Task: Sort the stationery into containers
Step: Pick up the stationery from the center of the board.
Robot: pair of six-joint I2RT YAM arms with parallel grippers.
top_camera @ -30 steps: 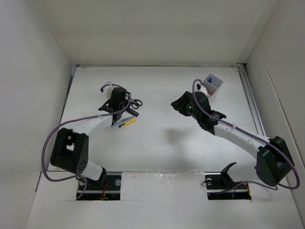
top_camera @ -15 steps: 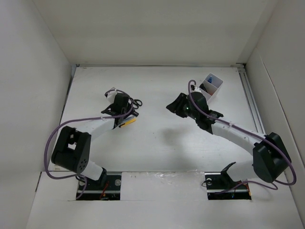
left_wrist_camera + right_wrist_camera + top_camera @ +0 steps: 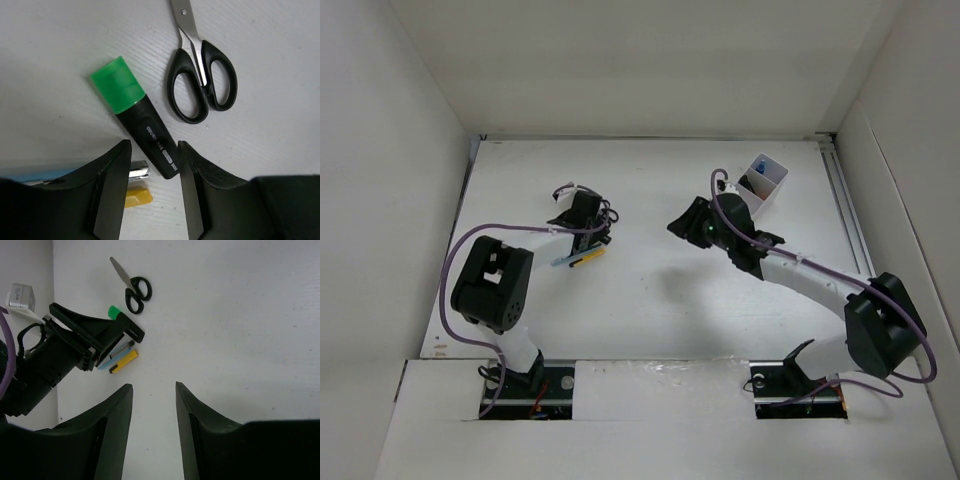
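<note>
Left side of the table (image 3: 650, 310): the left gripper (image 3: 153, 149) hangs low over the loose stationery, jaws apart and holding nothing, 1 finger on either side of the butt end of the green highlighter (image 3: 131, 107). The highlighter lies flat, long axis running diagonally across the wrist view, green cap away from the gripper, black butt in between the fingers. It sits oblique to the closing line, so a squeeze from here would likely catch it askew unless the wrist turns first. Black-handled scissors (image 3: 202, 75) lie just beside it to the right, apart from it, handles nearer the gripper. A yellow pen (image 3: 138, 198) and a light-blue pen (image 3: 35, 176) lie close under the left finger. Mid-table: the right gripper (image 3: 152, 390) is raised, jaws apart, nothing between them, well apart from the cluster. Far right: the white bin (image 3: 772, 193) stands near the back corner, something blue in it, closest to the right arm. The left arm is clearly nearer the highlighter, yet the bin is a long carry from there.
</note>
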